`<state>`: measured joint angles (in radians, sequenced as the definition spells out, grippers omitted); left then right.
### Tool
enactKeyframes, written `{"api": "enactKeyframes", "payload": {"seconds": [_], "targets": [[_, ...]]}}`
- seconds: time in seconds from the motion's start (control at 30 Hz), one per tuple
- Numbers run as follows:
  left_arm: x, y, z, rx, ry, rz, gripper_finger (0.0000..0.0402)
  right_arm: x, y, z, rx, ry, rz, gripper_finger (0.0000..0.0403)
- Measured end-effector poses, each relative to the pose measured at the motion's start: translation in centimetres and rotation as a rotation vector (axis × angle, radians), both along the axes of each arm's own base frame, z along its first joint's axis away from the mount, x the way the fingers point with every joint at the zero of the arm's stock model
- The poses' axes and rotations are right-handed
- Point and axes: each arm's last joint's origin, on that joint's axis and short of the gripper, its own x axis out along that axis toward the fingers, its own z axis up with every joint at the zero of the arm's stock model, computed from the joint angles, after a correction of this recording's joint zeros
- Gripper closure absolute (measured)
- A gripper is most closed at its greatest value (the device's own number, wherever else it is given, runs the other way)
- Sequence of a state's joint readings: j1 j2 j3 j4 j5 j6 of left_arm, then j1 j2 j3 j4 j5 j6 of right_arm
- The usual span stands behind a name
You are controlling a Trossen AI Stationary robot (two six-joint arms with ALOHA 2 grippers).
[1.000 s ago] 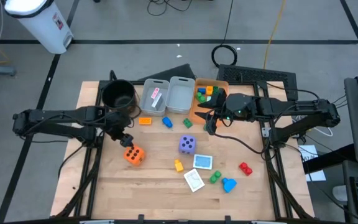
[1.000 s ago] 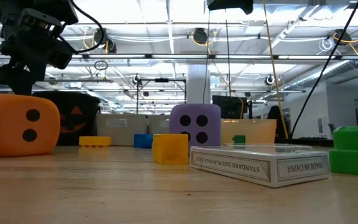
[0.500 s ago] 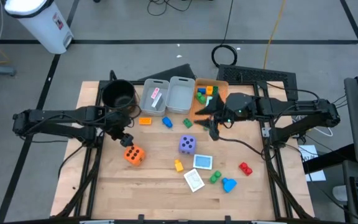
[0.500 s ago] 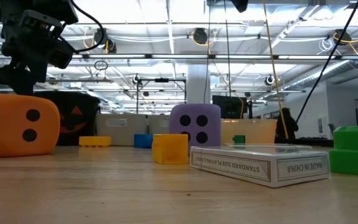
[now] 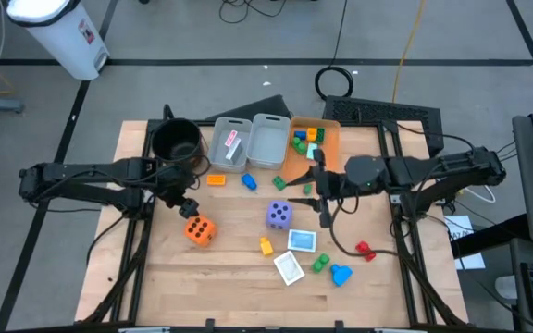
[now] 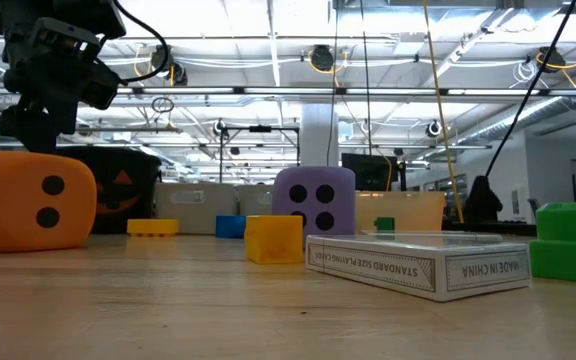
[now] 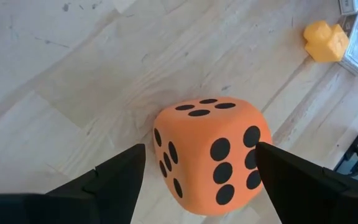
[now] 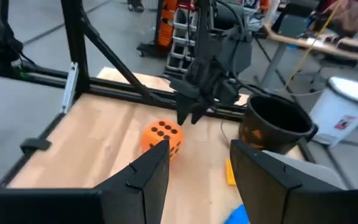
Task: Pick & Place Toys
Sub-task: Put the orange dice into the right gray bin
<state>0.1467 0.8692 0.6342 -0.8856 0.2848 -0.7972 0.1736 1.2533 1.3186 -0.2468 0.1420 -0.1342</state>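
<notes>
An orange foam die (image 5: 199, 230) rests on the wooden table (image 5: 155, 277) at the left. My left gripper (image 7: 201, 148) hovers open just over it, pointing steeply down, one finger on either side of the die (image 7: 210, 155); I see no touch. In the low view that gripper (image 6: 33, 130) stands right above the die's top (image 6: 28, 160). My right gripper (image 5: 311, 188) is raised high near the orange bin (image 5: 331, 129), nearly level, open and empty (image 8: 199, 180). A purple die (image 5: 278, 215), small coloured blocks and two cards lie mid-table.
A black pot (image 5: 176, 141), two grey bins (image 5: 268, 139) and the orange bin holding several blocks line the far edge. A teal card (image 5: 302, 240), white card (image 5: 290, 268), yellow (image 5: 266, 246), green (image 5: 320, 264), blue (image 5: 340, 274) and red (image 5: 365, 249) blocks lie near right.
My right gripper has swung away from the orange bin toward the table's near edge and has rolled about its own axis, staying high and open. The left gripper and the toys have kept still.
</notes>
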Motion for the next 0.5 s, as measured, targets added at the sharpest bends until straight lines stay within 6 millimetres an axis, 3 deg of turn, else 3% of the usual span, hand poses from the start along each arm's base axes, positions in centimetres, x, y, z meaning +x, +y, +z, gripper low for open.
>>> {"api": "enactKeyframes", "payload": {"seconds": [0.1,0.3,0.5], "targets": [[0.0,0.0,0.0,-0.004,0.001,0.007,0.0089,0.1,0.1,0.4,0.039,-0.038,-0.019,0.0243],[0.0,0.0,0.0,-0.013,0.001,0.003,0.0089,0.4,-1.2,1.2,0.315,-0.122,-0.116,0.0243],[-0.4,-0.3,-0.2,-0.034,0.045,-0.015,0.0089,0.4,-1.9,0.7,0.357,-0.073,-0.160,0.0243]]}}
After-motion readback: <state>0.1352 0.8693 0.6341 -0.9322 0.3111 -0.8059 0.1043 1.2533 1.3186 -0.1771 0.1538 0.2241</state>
